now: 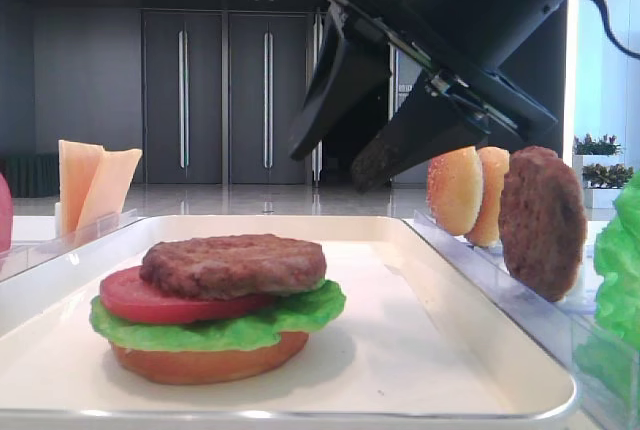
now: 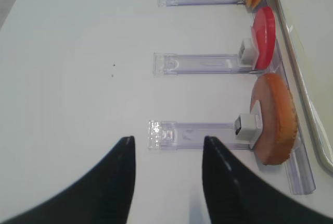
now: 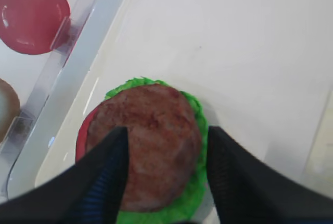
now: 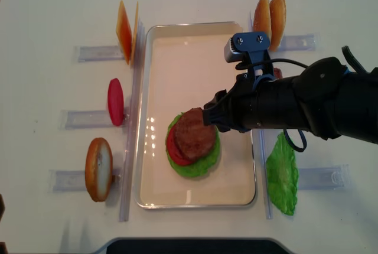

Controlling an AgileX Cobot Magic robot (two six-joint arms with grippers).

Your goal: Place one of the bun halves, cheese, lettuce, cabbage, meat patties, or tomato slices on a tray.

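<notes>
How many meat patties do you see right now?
2. One meat patty tops the stack on the tray, over tomato and lettuce. The other patty stands upright in the holder right of the tray, largely hidden behind the arm in the overhead view.

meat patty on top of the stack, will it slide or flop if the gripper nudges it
The meat patty looks like a stiff disc, so flopping is unlikely. It sits off-centre on a smooth tomato slice, so a sideways nudge could slide it. Its grainy surface probably grips well.

Patty (image 1: 233, 264) atop tomato (image 1: 150, 300), lettuce (image 1: 220, 328), in tray (image 1: 400, 350)
</notes>
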